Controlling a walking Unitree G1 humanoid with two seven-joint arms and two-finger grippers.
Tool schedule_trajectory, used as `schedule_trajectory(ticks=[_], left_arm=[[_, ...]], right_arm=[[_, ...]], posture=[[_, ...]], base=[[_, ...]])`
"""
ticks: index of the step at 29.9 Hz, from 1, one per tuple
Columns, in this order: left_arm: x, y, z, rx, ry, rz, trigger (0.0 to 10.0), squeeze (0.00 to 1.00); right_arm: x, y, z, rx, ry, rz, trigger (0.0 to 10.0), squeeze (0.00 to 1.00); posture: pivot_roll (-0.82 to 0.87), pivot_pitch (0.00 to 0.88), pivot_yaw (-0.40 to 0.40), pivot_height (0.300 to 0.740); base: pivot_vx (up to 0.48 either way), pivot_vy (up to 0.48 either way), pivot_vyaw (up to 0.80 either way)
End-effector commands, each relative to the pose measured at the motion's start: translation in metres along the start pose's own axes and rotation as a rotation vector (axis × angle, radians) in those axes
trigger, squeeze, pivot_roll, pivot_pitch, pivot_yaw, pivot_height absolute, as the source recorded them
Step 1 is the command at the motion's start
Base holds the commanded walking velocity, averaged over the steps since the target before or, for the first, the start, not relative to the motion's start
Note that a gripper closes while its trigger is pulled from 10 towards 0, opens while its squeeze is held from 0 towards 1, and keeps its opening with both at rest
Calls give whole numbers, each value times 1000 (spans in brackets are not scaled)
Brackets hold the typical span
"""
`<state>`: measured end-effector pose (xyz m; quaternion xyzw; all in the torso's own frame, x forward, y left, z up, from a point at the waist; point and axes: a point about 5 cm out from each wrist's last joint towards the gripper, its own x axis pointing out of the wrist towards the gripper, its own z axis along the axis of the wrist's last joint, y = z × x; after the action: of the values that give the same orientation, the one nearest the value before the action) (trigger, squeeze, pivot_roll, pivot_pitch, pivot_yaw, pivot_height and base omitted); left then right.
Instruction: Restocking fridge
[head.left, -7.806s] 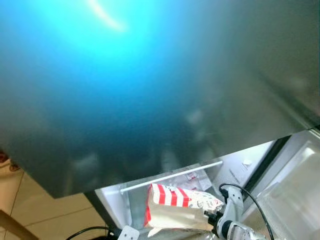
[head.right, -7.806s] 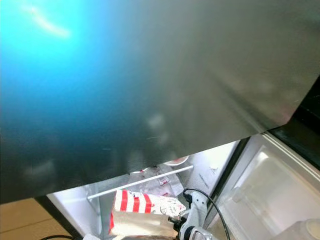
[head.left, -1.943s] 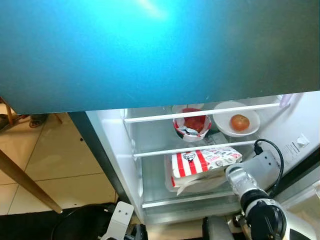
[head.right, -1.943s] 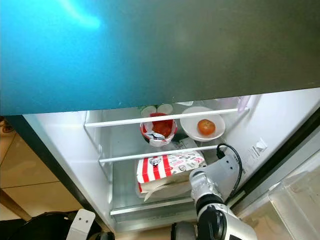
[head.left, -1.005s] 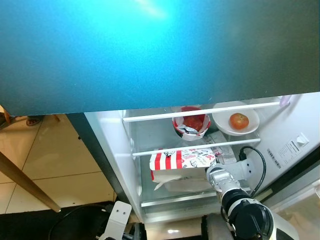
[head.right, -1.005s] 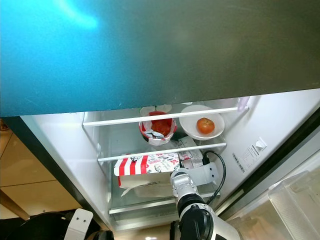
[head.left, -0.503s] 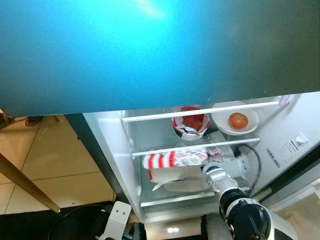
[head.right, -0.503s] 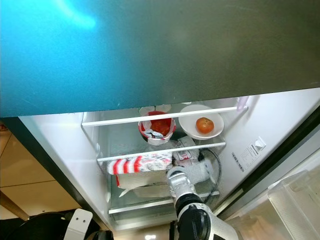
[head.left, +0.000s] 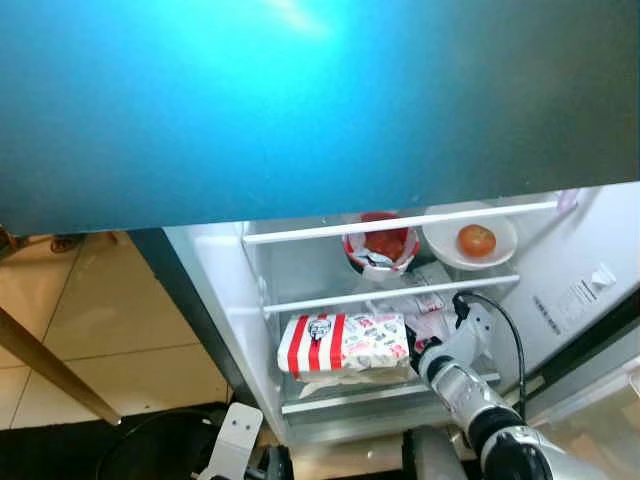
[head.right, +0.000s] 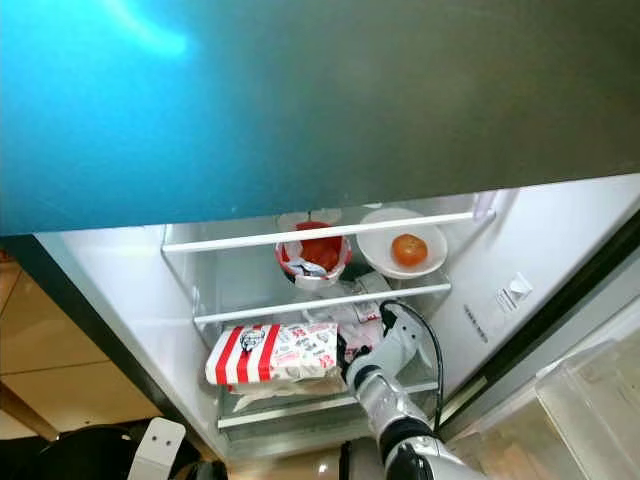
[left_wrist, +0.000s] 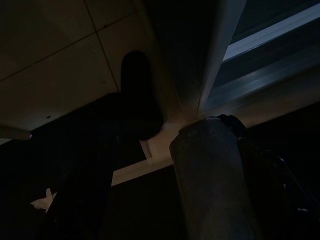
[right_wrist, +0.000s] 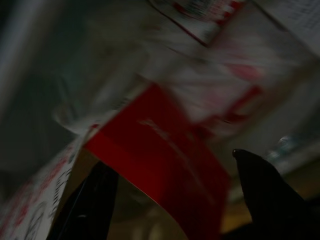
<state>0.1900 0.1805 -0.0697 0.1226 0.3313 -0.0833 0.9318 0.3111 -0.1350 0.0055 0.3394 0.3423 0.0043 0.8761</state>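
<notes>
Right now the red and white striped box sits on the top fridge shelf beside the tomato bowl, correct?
Not quite: the right eye view shows the striped box on the lower shelf, with the right gripper at its end. The tomato bowl sits on the shelf above.

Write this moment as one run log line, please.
right gripper: fingers open around red-and-white striped paper bag | bag: lower fridge shelf | left gripper: idle

the right wrist view is blurred throughout; the red-and-white striped paper food box (right_wrist: 165, 150) is smeared. the left wrist view is largely lost in darkness.
</notes>
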Motion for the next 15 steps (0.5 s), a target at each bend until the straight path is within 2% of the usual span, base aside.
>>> schedule_trajectory(ticks=[1,2,5,8,11,15], left_arm=[[-24,-19,-53,-14,215,-78,10000,0],[-24,-19,-53,-14,215,-79,10000,0],[-24,-19,-53,-13,215,-79,10000,0],[-24,-19,-54,-11,217,-80,10000,0],[-24,-19,-54,-11,217,-79,10000,0],[-25,-19,-54,-11,217,-80,10000,0]], right_arm=[[-6,-21,-7,-65,23,-44,10000,0],[-9,-31,-8,-89,19,-69,10000,0],[-11,-39,-8,-96,12,-94,10000,0],[-20,-61,1,-52,-38,-147,10000,0],[-23,-65,5,-44,-50,-152,10000,0],[-20,-59,6,-40,-46,-123,10000,0]], posture=[[106,242,-19,569],[106,242,-19,569],[95,235,-11,569],[96,236,-8,569],[96,236,-8,569],[94,236,-7,569]], base=[[0,0,0],[0,0,0],[0,0,0],[0,0,0],[0,0,0],[0,0,0]])
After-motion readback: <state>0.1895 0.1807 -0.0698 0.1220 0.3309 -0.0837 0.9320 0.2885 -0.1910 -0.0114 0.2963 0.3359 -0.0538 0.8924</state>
